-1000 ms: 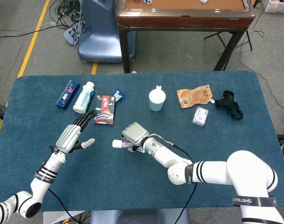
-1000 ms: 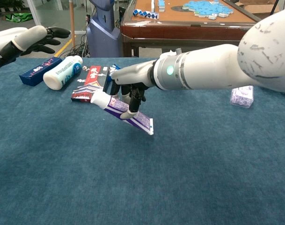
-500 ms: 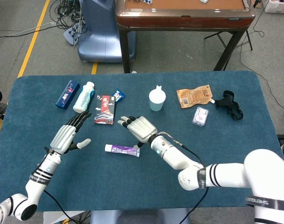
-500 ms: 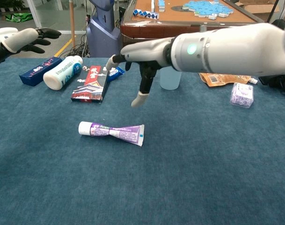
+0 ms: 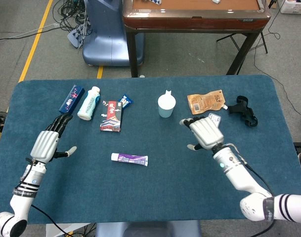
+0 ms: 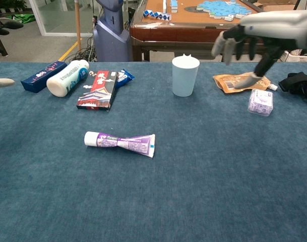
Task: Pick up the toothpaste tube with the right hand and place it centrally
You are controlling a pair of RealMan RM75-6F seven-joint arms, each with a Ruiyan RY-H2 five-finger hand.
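Toothpaste tube (image 5: 129, 158) lying flat near the centre of the blue worktop (image 5: 155, 197), apparently placed as required; right hand (image 5: 205, 132) raised well apart, fingers spread, empty; left hand (image 5: 45, 144) likewise empty.

Bare cloth rings the toothpaste tube (image 5: 129, 158); red box (image 5: 111, 117) stands nearest.

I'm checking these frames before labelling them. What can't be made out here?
- Left hand: chest view's left edge cuts off all but fingertips.
- Clear packet: head view, mostly hidden behind the right hand.
- Toothpaste tube: print too small to read in either view.
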